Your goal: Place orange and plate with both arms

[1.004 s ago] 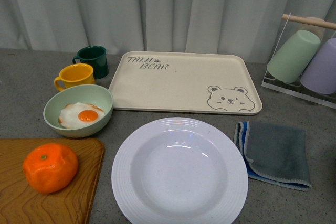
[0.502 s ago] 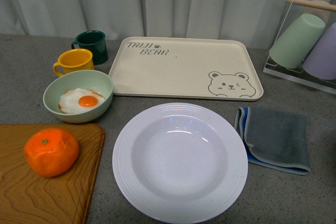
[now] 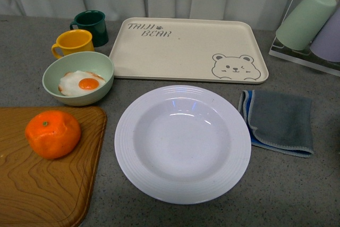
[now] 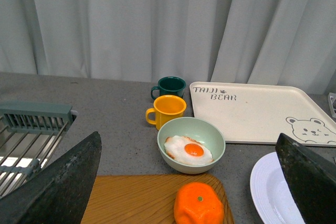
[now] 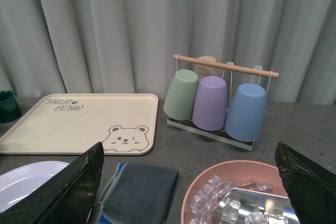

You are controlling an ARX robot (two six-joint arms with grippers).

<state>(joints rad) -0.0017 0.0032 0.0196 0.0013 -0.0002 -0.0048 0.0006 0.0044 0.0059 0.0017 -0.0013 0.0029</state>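
Observation:
The orange (image 3: 53, 134) sits on a wooden cutting board (image 3: 48, 184) at the front left; it also shows in the left wrist view (image 4: 199, 204). The white ribbed plate (image 3: 127, 147) lies on the grey table in the front middle, and its rim shows in the left wrist view (image 4: 262, 182) and the right wrist view (image 5: 26, 174). My left gripper (image 4: 191, 182) is open and empty, raised above the board with the orange between its fingers in that view. My right gripper (image 5: 191, 182) is open and empty above a pink bowl. Neither arm shows in the front view.
A cream bear-printed tray (image 3: 186, 49) lies behind the plate. A pale green bowl with a fried egg (image 3: 78, 83), a yellow mug (image 3: 73, 42) and a dark green mug (image 3: 90, 25) stand at the left. A grey cloth (image 3: 279, 120) and a cup rack (image 5: 220, 98) are at the right. The pink bowl of ice (image 5: 210, 182).
The front view has tilted downward, so everything sits higher in the picture. The objects themselves have not moved on the table.

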